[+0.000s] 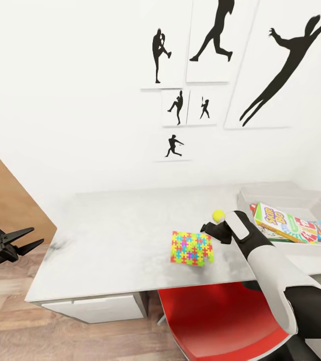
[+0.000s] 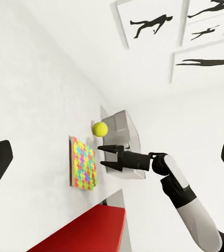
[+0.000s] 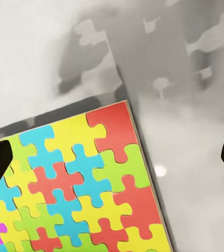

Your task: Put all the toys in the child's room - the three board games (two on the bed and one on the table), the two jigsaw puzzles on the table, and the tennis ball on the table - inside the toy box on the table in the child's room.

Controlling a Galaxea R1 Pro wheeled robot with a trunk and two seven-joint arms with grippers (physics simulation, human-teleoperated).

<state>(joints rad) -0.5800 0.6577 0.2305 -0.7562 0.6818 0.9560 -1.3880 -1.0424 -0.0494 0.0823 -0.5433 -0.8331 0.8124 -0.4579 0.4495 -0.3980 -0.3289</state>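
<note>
Your right gripper [image 1: 206,231] hangs over the table [image 1: 120,225], just above the far right corner of the jigsaw puzzle [image 1: 192,247], its fingers spread wide with nothing between them. The puzzle lies flat near the table's front edge, towards the right end. The tennis ball [image 1: 218,215] sits on the table just behind your gripper, close to the toy box [image 1: 281,193], which stands at the table's far right corner. Inside the toy box lies the Skip-Bo board game [image 1: 285,223] on top of another flat box. Your left gripper [image 1: 27,239] is off the table's left end, above the wood floor [image 1: 10,321], fingers open and empty. A red chair [image 1: 215,321] stands under the table's front edge.
</note>
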